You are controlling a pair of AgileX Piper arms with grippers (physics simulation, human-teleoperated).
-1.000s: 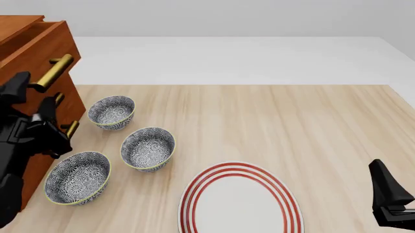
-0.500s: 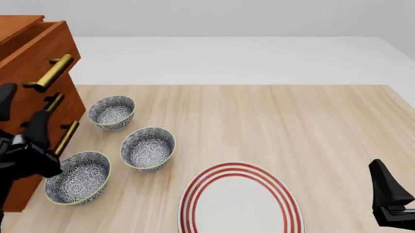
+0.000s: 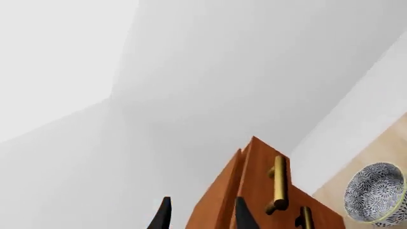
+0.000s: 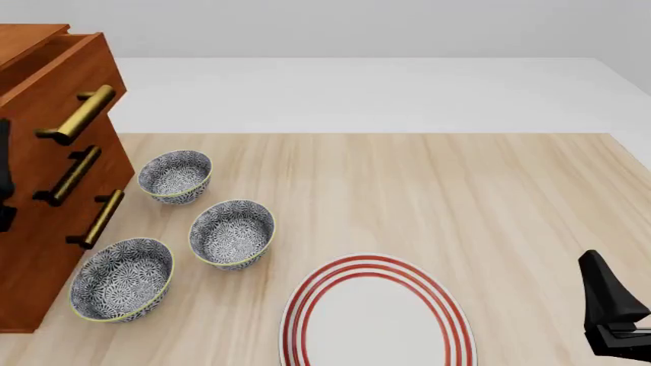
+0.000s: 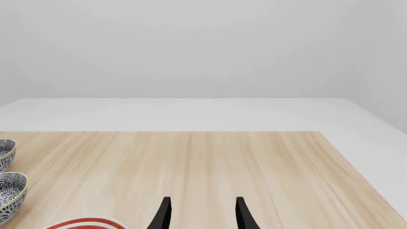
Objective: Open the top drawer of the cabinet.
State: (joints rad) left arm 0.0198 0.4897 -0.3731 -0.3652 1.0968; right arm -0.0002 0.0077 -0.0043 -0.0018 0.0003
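The reddish-brown cabinet (image 4: 30, 252) stands at the table's left edge. Its top drawer (image 4: 51, 88) juts out a little from the body, and the brass bar handle (image 4: 79, 114) is free. Of the left arm, only a black sliver (image 4: 4, 175) shows at the front view's left edge. In the left wrist view my left gripper (image 3: 202, 215) is open and holds nothing; the top drawer (image 3: 258, 176) and its handle (image 3: 279, 183) lie beyond the fingertips, apart from them. My right gripper (image 5: 202, 213) is open over bare table and appears low at the right (image 4: 610, 313).
Three patterned bowls (image 4: 176, 175) (image 4: 232, 233) (image 4: 122, 279) sit just right of the cabinet. A red-ringed white plate (image 4: 379, 316) lies at the front middle. The two lower drawers' brass handles (image 4: 73, 175) (image 4: 100, 219) are below the top one.
My left arm has drawn back to the left, away from the drawer handles, and almost out of the front view. The top drawer stays as it was. The right arm has not moved.
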